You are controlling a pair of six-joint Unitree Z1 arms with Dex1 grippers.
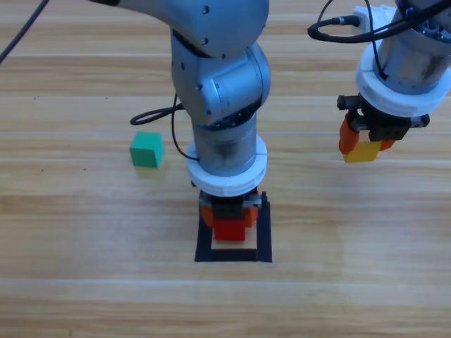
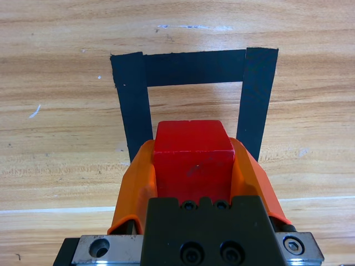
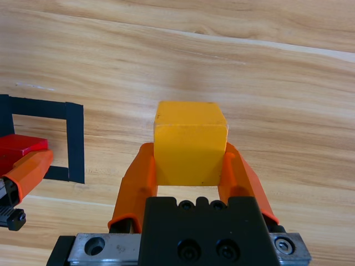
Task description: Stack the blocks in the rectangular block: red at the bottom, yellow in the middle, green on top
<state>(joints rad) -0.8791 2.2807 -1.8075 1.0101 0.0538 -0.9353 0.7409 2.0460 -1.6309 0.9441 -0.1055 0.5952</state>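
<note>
Operator, your left hand [image 1: 228,220] pinched the red cube [image 1: 230,229] over the black frame [image 1: 264,239]; your right hand [image 1: 365,144] pinched the yellow cube [image 1: 361,153] clear of the bench [image 1: 70,232]; the green cube [image 1: 146,149] lay apart.

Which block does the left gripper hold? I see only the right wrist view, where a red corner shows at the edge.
Observer: The left gripper is shut on the red cube, seen whole in its own wrist view.
Operator: Is it over the tape frame?
Observer: Yes; the high view shows it inside the black tape frame.
Operator: Where is the green one?
Observer: The green cube sits alone on the table, left of the left arm, outside the frame.
Operator: And my yellow one?
Observer: The right gripper, shut on the yellow cube, hangs right of the frame.
</note>
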